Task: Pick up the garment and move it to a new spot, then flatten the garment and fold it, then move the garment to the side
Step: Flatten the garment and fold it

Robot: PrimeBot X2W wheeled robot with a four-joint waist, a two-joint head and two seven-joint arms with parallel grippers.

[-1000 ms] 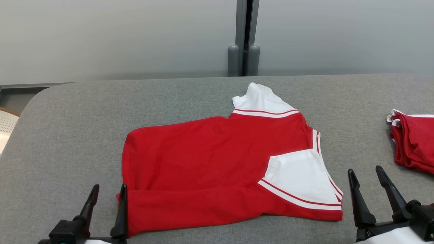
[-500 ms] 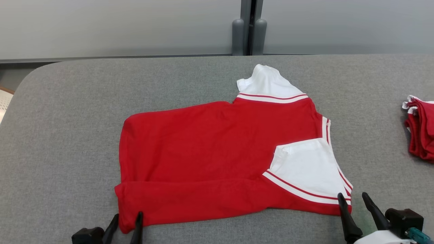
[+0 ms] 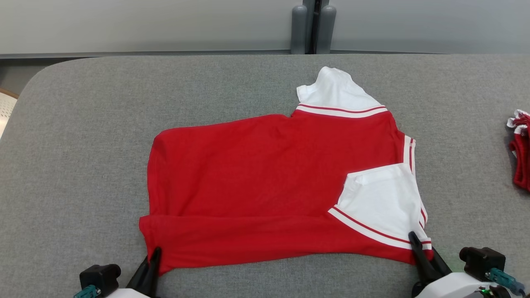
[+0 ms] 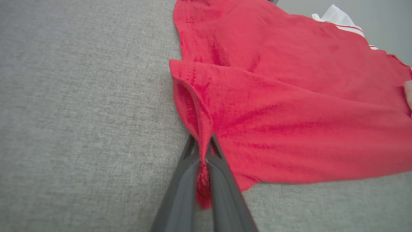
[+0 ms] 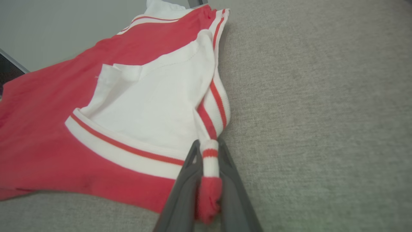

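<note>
The garment (image 3: 265, 186) is a red shirt with white, red-striped sleeves, lying partly folded on the grey table (image 3: 83, 145). My left gripper (image 3: 154, 257) is shut on its near left red corner; the left wrist view shows red cloth (image 4: 257, 106) pinched between the dark fingers (image 4: 180, 193). At the near right corner my right gripper (image 3: 414, 244) is shut on the striped cuff edge. In the right wrist view the white and red band (image 5: 210, 158) is squeezed between its fingers (image 5: 180, 190), with the white sleeve (image 5: 151, 106) spread beyond them.
A second pile of red and white clothing (image 3: 521, 153) lies at the table's right edge. Behind the table runs a pale wall with a grey post (image 3: 313, 25). The table's rounded left corner (image 3: 25, 91) drops off to the floor.
Both grippers have moved onto the garment's near corners and shut on the cloth. The head camera has tilted down, so the whole scene sits higher in view.
</note>
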